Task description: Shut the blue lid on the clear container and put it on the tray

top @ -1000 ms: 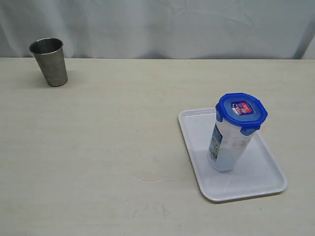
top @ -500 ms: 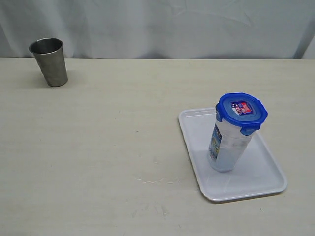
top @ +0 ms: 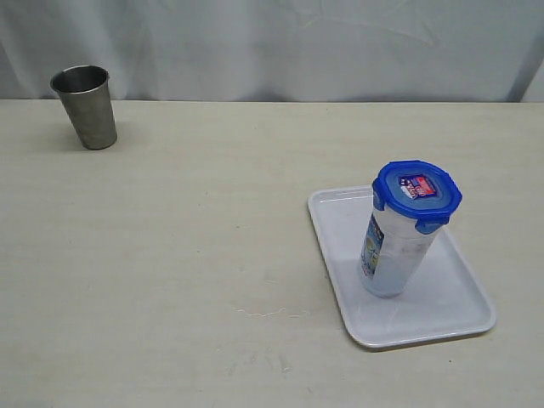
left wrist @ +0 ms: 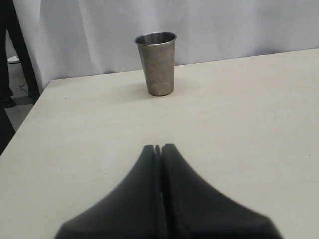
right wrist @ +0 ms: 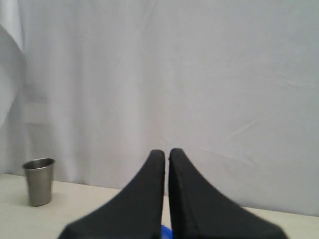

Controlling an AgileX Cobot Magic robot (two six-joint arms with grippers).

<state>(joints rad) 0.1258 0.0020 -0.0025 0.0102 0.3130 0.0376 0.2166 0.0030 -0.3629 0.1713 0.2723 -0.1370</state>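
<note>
Exterior view: the tall clear plastic container with a blue-white-red printed label [top: 389, 255] stands upright on the flat white rectangular plastic tray with rounded corners [top: 459, 308], in the lower right of the frame. It sits nearer the tray's near edge than its far left corner. The translucent blue rounded-octagonal plastic lid [top: 416, 194] is seated on the container's mouth, its sticker facing up and its visible flaps folded down. A grey steel tapered cup [top: 85, 106] stands in the upper left of the frame, well apart from the tray, on the pale beige table [top: 195, 255] in front of a white cloth backdrop [top: 297, 42]. Neither arm enters this view, so both end effectors are clear of the container. Left wrist view: the left gripper [left wrist: 160, 148] has its black fingers pressed together, holding nothing, above bare table with the steel cup beyond its tips. Right wrist view: the right gripper [right wrist: 166, 152] is likewise closed and empty, facing the backdrop; a small blue patch, too little to identify, shows between the finger bases.
</note>
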